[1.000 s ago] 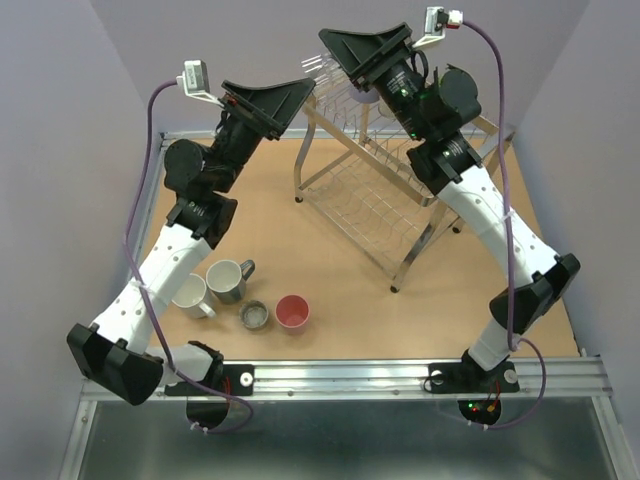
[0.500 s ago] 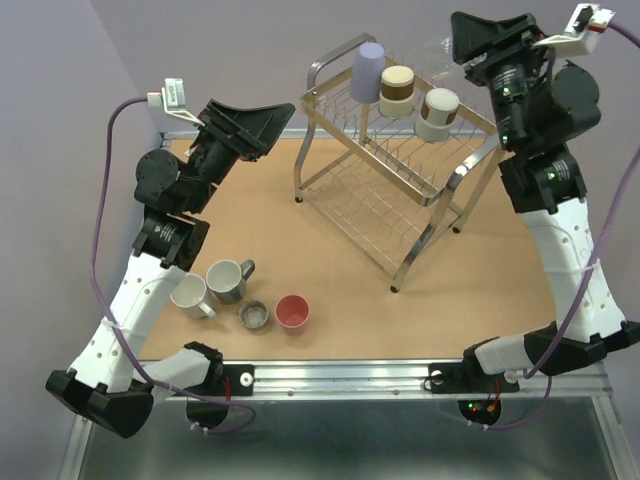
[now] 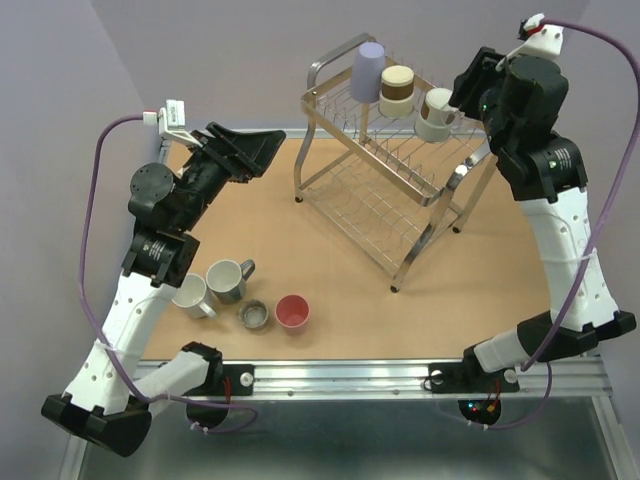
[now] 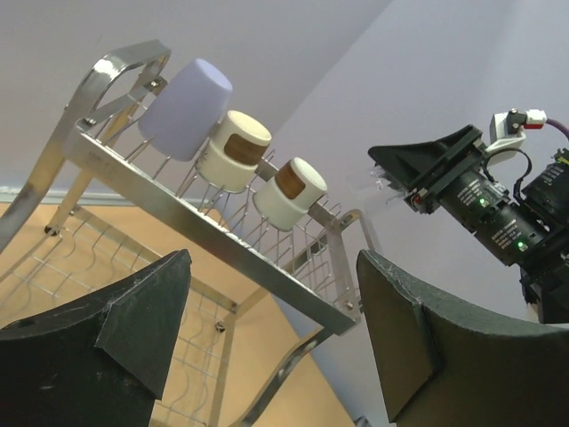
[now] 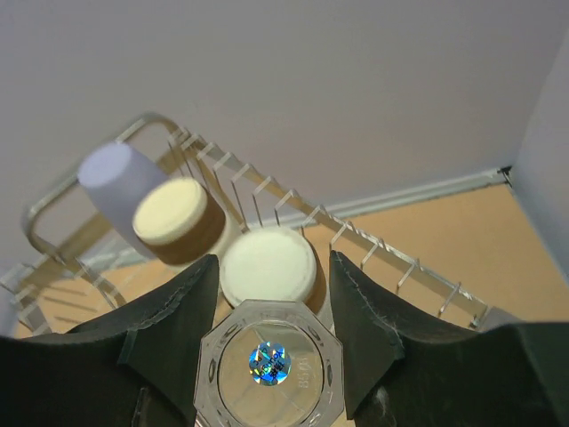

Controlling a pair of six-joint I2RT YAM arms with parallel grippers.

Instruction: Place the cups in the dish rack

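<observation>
The chrome dish rack (image 3: 385,185) stands at the back. Its top tier holds a lavender cup (image 3: 368,70) and two cream-and-brown cups (image 3: 397,88) (image 3: 437,112), all upside down. My right gripper (image 3: 467,88) hovers at the rack's right end, just beside the second cream-and-brown cup (image 5: 268,265). It is shut on a clear octagonal-based cup (image 5: 271,365). My left gripper (image 3: 262,150) is open and empty, raised left of the rack (image 4: 222,231). A white mug (image 3: 190,296), a grey-teal mug (image 3: 228,280), a metal cup (image 3: 255,316) and a pink cup (image 3: 292,312) stand on the table at the front left.
The rack's looped handle (image 3: 335,60) rises at its far left end. Its bent legs (image 3: 420,250) reach toward the table's middle. Purple walls close in the table at the back and both sides.
My right arm swung from above the rack's left end out to the right, then came in beside the right cream-and-brown cup. My left arm drew back to the left.
</observation>
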